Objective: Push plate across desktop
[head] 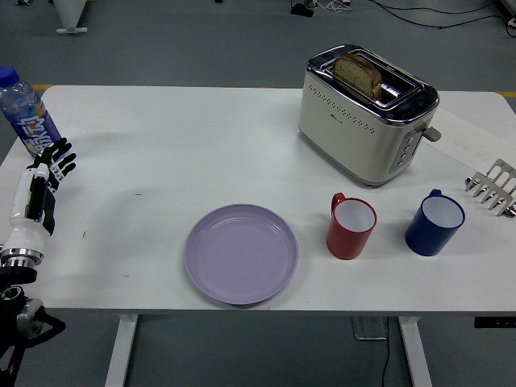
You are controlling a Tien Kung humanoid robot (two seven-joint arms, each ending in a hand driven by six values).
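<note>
A lilac plate (241,253) lies flat near the table's front edge, left of a red mug (351,226). My left hand (53,160) is at the table's far left edge, well apart from the plate, with its fingers stretched out and holding nothing. Its fingertips are close to a water bottle (29,119). My right hand is out of view.
A cream toaster (367,113) with a slice of bread in it stands at the back right. A blue mug (434,222) stands right of the red mug. A metal rack (493,188) pokes in at the right edge. The white table (201,145) is bare between hand and plate.
</note>
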